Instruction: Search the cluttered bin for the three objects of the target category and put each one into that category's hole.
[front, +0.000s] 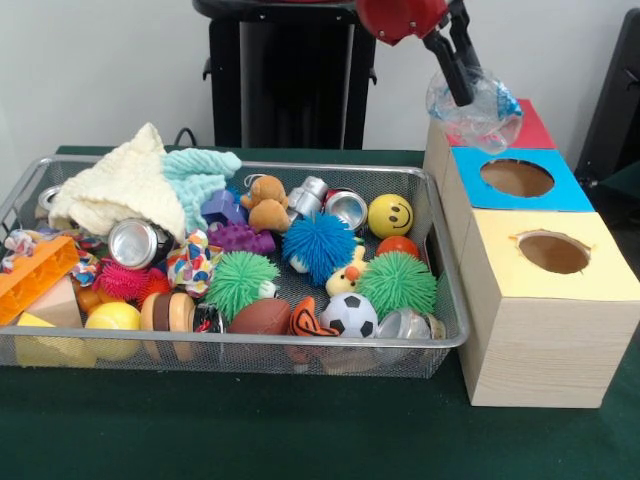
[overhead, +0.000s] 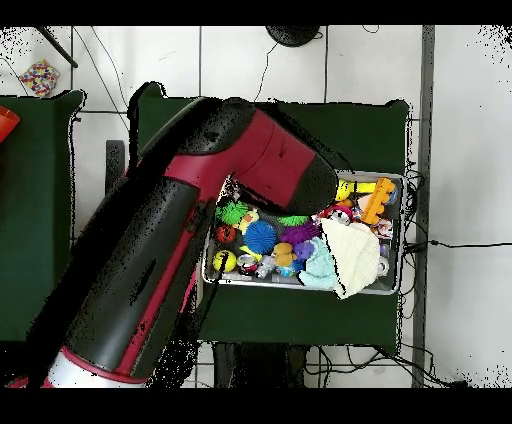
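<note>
Wire-mesh metal bin (front: 440, 260), wood-grain box (front: 535, 345), crinkled clear-plastic bottle (front: 490, 115).

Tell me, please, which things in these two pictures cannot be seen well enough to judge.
- Front view: the gripper holds a clear crumpled plastic item; what it is stays unclear.
- Front view: the red hole is hidden behind that item.
- Overhead view: the arm covers the box with the holes and the gripper.
- Front view: objects under the cream cloth are hidden.
- Overhead view: toys in the bin are too small to identify.
</note>
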